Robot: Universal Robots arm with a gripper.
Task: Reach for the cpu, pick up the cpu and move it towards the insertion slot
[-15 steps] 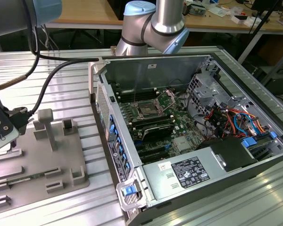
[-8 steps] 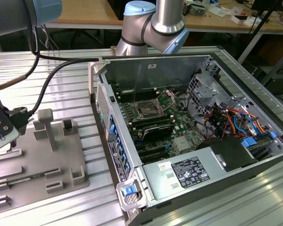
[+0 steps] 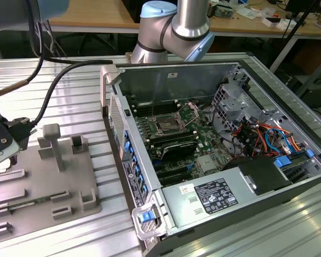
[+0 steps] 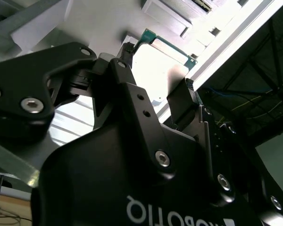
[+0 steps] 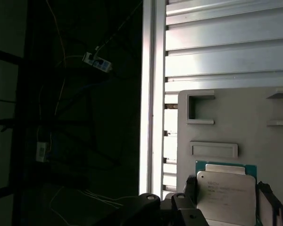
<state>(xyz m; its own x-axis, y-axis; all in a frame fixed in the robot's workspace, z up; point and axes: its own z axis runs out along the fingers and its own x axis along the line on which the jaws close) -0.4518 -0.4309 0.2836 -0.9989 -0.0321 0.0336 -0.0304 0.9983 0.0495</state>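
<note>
- Cpu (image 5: 226, 197): at the grey fixture tray (image 5: 236, 122), between the fingers.
- Pincer (image 4: 158, 66): narrow, closed on two opposite chip edges; the pick-up step is judged in hand.
- Insertion slot (image 3: 165, 127): well apart, inside the case; the transfer calls for a firm, level hold.

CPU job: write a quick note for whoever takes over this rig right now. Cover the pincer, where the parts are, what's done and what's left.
The pincer is closed on the cpu, with its fingers against two opposite edges in both wrist views.
The cpu is over the grey fixture plate at the exterior view's left; I cannot tell if it is lifted clear.
The insertion slot is on the motherboard inside the open case, well apart from the pincer.
Done: reach and grasp. Left: the move towards the insertion slot.
</note>
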